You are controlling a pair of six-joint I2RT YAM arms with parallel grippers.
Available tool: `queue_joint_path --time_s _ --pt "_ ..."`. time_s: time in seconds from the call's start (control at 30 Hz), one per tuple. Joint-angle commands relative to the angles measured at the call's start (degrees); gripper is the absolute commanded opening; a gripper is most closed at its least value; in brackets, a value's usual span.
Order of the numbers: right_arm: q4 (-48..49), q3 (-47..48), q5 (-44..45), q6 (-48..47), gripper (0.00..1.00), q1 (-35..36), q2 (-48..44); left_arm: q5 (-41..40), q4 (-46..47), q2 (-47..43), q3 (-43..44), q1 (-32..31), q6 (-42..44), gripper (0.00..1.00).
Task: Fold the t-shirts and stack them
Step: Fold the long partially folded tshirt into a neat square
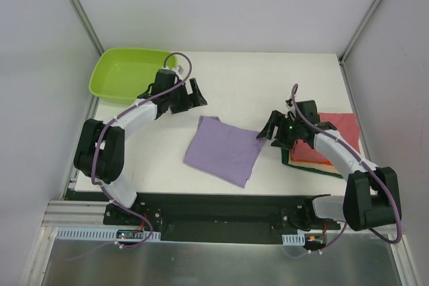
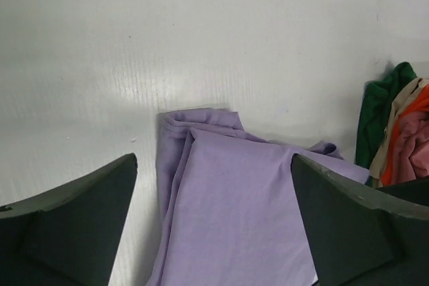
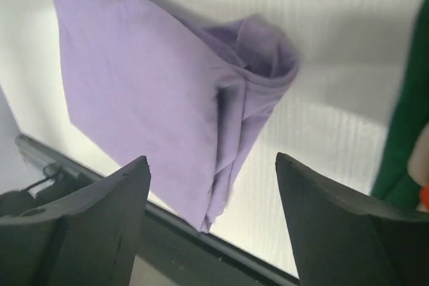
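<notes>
The lilac-purple t-shirt point(image 1: 223, 150) lies folded into a rough square in the middle of the table; it also shows in the left wrist view point(image 2: 228, 205) and the right wrist view point(image 3: 141, 92). A stack of folded red point(image 1: 340, 128), orange and dark green point(image 1: 315, 167) shirts lies at the right, under the right arm, and shows in the left wrist view point(image 2: 395, 132). My left gripper point(image 1: 194, 93) is open and empty, above the table just beyond the purple shirt's far corner. My right gripper point(image 1: 270, 128) is open and empty beside its right corner.
A lime-green plastic tub point(image 1: 131, 74) stands at the back left, behind the left arm. Grey walls close in the table on both sides. A black rail point(image 1: 221, 209) runs along the near edge.
</notes>
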Motion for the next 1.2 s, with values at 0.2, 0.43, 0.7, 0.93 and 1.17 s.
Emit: queue_joint_path --time_s 0.2,0.43,0.7,0.93,1.17 --pt "0.06 -1.32 2.74 -0.66 0.96 4.11 -16.57 4.57 0.16 -8.84 -3.25 -2.12 0.52 0.99" --pt "-0.62 -4.58 12.28 2.59 0.96 11.67 -17.11 6.95 3.14 -11.21 -11.33 -7.84 -2.46 0.99" --pt "5.17 -6.86 13.62 5.58 0.96 15.02 -13.43 8.53 11.22 -11.39 -25.57 -10.13 -8.52 0.99" --pt "4.47 -7.74 26.0 5.5 0.96 17.56 -12.1 2.66 15.81 -15.25 -32.7 -17.59 -16.96 0.99" --pt "5.24 -7.65 30.33 -0.12 0.96 17.57 -16.05 -7.7 5.02 -26.84 -32.97 -20.68 -15.48 0.99"
